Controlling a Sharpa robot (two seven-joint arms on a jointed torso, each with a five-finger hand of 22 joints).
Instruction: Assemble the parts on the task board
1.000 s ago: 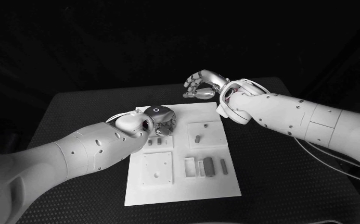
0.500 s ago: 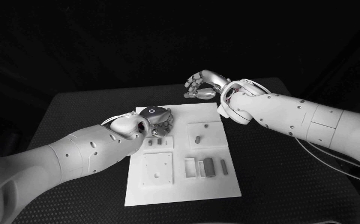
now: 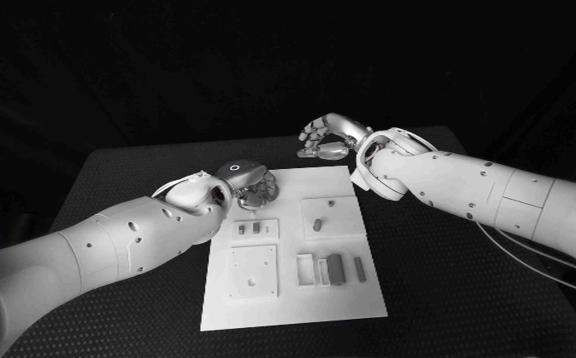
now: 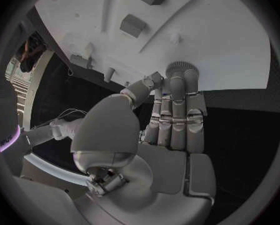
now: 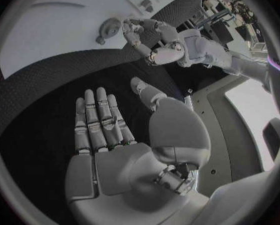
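The task board [image 3: 294,291] lies flat in the middle of the black table [image 3: 456,291], its long side running away from the robot. Raised square plates sit on it: one near the front left with small holes [image 3: 252,271], one behind it carrying two small parts [image 3: 250,227] side by side, and one to the right with a single short part [image 3: 317,225] standing on it. At the front right, two open white frames and two dark bar-shaped parts [image 3: 336,268] lie close together in a row.

The left hand [image 3: 249,185] hangs over the board's far left corner, fingers pointing down and curled loosely together; in the left wrist view its fingers [image 4: 177,110] lie side by side, reaching to the board's edge, with a round toothed part at their tips, most likely held. Whether the fingertips touch the board cannot be told. The left arm covers the table left of the board.

The right hand [image 3: 324,137] is raised beyond the board's far edge, well apart from the parts. In the right wrist view its fingers [image 5: 99,120] are stretched out, slightly spread, holding nothing, above the dark table.
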